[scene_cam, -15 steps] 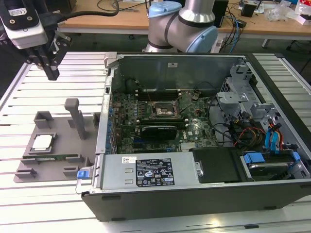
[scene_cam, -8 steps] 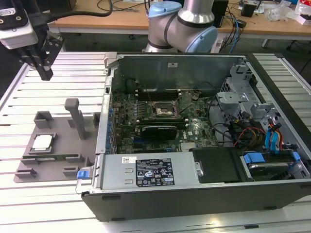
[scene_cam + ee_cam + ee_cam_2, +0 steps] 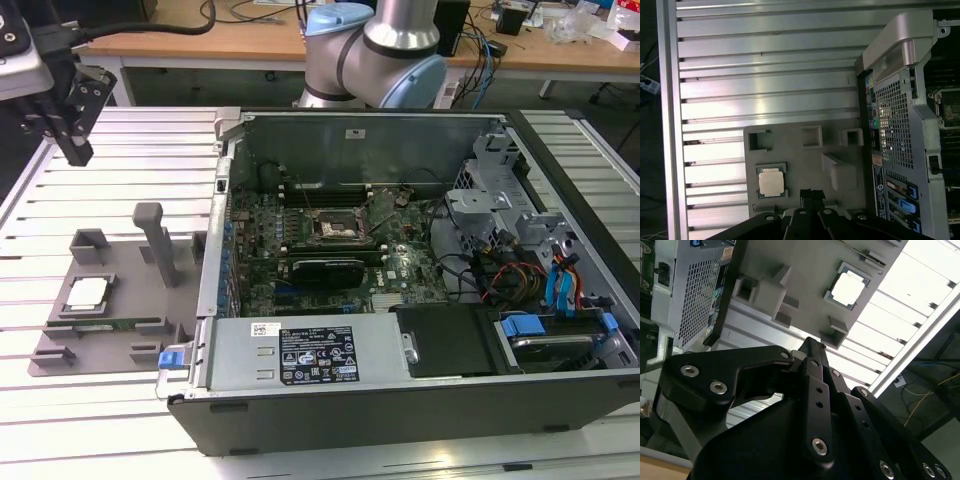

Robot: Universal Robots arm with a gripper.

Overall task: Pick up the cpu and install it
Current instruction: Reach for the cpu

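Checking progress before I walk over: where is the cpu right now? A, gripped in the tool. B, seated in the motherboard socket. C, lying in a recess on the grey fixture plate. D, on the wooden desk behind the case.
C: in the exterior view the cpu lies in a recess of the grey fixture plate, outside the computer case, with the tool up above and apart from it.

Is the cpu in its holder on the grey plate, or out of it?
In. The cpu lies flat inside its square recess on the grey plate.
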